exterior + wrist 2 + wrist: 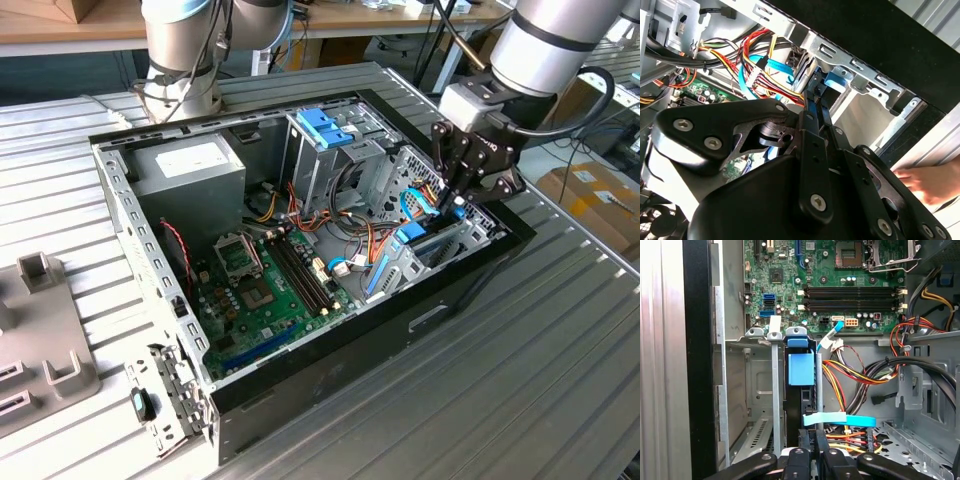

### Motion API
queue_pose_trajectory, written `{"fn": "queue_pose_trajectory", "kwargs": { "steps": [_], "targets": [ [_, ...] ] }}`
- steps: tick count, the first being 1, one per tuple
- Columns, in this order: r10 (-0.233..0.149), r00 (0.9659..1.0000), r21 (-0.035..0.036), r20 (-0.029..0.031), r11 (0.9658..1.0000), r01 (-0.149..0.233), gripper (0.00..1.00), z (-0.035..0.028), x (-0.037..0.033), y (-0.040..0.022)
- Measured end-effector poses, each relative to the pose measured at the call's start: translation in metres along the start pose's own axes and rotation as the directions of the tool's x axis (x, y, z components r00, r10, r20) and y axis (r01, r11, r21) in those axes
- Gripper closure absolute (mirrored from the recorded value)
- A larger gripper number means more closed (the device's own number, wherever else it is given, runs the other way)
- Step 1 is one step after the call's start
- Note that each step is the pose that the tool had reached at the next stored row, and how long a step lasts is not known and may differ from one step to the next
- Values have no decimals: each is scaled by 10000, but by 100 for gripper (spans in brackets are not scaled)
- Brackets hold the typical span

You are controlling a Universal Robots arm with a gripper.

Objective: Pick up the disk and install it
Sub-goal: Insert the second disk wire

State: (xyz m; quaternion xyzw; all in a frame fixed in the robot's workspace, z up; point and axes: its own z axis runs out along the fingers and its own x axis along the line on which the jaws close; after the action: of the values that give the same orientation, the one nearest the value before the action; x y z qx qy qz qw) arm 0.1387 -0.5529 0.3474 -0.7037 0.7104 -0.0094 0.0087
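The disk [413,235] stands on edge in a metal bay at the front corner of the open computer case [470,275], on the exterior view's right. In the first wrist view its light-blue rail [801,369] shows between the bay's upright metal walls [775,390]. My gripper [457,200] hangs over that bay, pointing down at the disk's outer end. In both wrist views the two black fingers [812,120] lie side by side, nearly shut with a narrow gap between them, and the gripper's tip [813,440] is right at the blue rail [835,80]. Whether the fingers touch it is unclear.
Bundles of coloured wires [855,375] and a light-blue flat cable [840,419] lie beside the bay. The motherboard [265,290], a grey power-supply box [190,165] and a blue-topped drive cage [325,128] share the case. A person's hand [925,182] is just outside it.
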Motion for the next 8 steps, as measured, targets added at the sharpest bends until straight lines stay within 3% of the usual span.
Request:
{"fn": "queue_pose_trajectory", "kwargs": {
  "steps": [8],
  "targets": [
    [0, 10000, 0, 4, 10000, 0, 84, 4, 2, 14]
  ]
}}
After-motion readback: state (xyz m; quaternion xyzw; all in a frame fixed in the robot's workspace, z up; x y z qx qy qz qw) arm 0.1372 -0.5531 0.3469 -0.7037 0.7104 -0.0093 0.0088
